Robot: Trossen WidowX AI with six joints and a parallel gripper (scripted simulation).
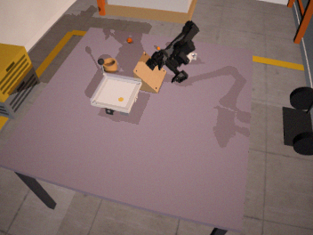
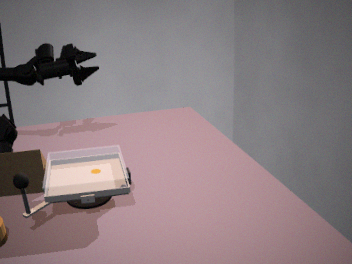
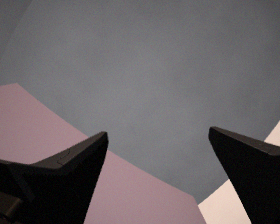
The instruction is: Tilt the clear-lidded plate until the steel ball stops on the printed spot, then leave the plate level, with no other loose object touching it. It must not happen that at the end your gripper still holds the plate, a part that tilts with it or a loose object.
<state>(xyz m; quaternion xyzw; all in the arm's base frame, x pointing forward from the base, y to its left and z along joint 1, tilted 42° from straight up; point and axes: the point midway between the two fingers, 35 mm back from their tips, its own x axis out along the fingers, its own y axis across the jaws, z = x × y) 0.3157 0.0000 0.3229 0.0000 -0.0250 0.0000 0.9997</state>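
The clear-lidded plate point(image 1: 116, 94) is a white square tray on a small dark base, left of the table's middle. It also shows in the exterior view point(image 2: 86, 174), where it looks about level. The orange printed spot point(image 1: 120, 99) lies on its floor, and also shows in the exterior view point(image 2: 95, 171). I cannot make out the steel ball in any view. My gripper point(image 2: 91, 64) is open and empty, high above the table behind the plate. In the top view my gripper point(image 1: 153, 63) hangs to the right of a brown box. The wrist view shows both fingers spread wide with only wall and table between them.
A brown box point(image 1: 149, 72) stands right behind the plate. A wooden bowl point(image 1: 109, 65) and a black-knobbed lever point(image 2: 21, 181) sit at the plate's other side. Two small orange objects point(image 1: 129, 40) point(image 1: 158, 48) lie farther back. The arm's base point(image 1: 188, 35) is at the brown box.
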